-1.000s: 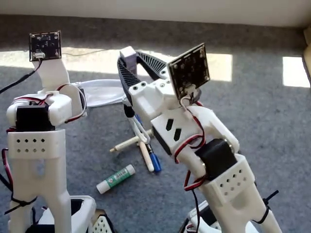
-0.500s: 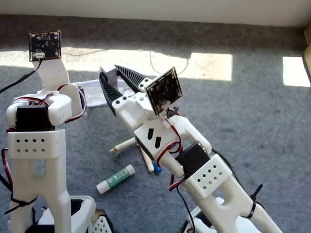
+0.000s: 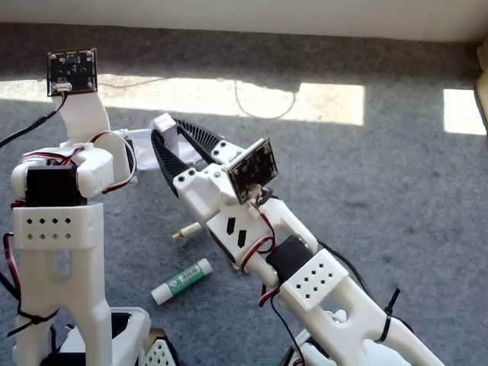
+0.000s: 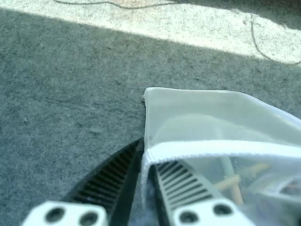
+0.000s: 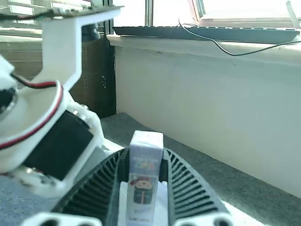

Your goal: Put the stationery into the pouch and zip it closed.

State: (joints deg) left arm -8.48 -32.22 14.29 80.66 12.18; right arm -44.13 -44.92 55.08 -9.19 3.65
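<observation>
The white mesh pouch (image 4: 211, 117) is held up above the grey carpet, and my left gripper (image 4: 143, 147) is shut on its hemmed edge. Pale sticks show through the mesh. In the high view a strip of the pouch (image 3: 143, 145) shows between the two arms. My right gripper (image 3: 164, 133) is shut on a small white eraser box (image 5: 143, 181) and holds it upright just above the pouch (image 5: 141, 207), close to the left arm (image 5: 47, 132). A green-and-white glue stick (image 3: 181, 279) and a wooden stick (image 3: 187, 229) lie on the carpet nearer the arm bases.
The right arm's body (image 3: 252, 229) stretches over the spot where the loose stationery lies. A thin cable (image 3: 259, 107) loops across the sunlit carpet at the back. A pale wall (image 5: 211, 103) rises behind the pouch.
My right arm has swung left and down with the eraser box, from mid-carpet to just over the pouch. It now covers the blue pen. The left arm has kept still.
</observation>
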